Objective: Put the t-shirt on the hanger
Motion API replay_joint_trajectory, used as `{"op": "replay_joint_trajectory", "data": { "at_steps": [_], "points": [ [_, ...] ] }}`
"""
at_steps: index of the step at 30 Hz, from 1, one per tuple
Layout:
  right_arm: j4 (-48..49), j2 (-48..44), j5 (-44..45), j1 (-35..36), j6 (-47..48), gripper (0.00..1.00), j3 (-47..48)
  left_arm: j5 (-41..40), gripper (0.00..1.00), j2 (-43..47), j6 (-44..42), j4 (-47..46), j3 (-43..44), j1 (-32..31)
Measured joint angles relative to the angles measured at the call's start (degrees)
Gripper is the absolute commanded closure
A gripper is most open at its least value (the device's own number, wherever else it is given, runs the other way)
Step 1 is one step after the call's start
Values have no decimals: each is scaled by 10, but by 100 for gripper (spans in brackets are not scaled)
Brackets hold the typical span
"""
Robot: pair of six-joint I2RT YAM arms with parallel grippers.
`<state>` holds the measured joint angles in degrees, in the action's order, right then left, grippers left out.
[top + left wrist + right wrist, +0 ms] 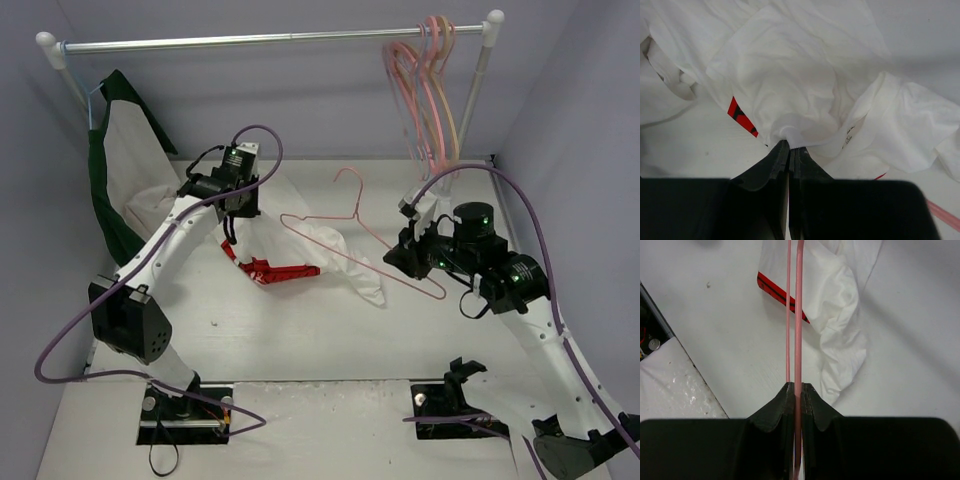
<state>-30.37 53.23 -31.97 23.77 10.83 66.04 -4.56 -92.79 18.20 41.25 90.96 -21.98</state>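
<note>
My right pincer [796,386], centre-right of the top view, is clamped on the hanger [799,315] wire. The t-shirt [335,255] lies crumpled mid-frame. My left pincer [789,144] pinches its cloth, apparently near the collar. Step in hand: threading. Next, I judge, a hanger arm must enter the neck opening.

Field entry: white link shells and black joint housings were recorded on the left arm [165,245] and right arm [560,345]. Purple cables [258,127] were looped along both. Small green lights were noted on the right wrist. Left end effector [789,146] and right end effector [796,388]: matte black tapered fingers [775,410]. Black base plates [185,412] with silver screws were logged.
</note>
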Motion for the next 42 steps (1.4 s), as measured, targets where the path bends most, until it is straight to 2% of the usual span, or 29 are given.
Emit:
{"op": "replay_joint_trajectory", "data": {
  "at_steps": [14, 27, 42],
  "points": [
    [83, 56, -19, 56, -1, 100, -31, 3, 100, 8, 15, 8, -12, -39],
    [104, 60, 6, 56, 15, 100, -42, -26, 100, 30, -7, 28, -27, -40],
    [122, 77, -13, 56, 14, 100, -41, -26, 100, 30, -31, 33, -27, -47]
  ]
}}
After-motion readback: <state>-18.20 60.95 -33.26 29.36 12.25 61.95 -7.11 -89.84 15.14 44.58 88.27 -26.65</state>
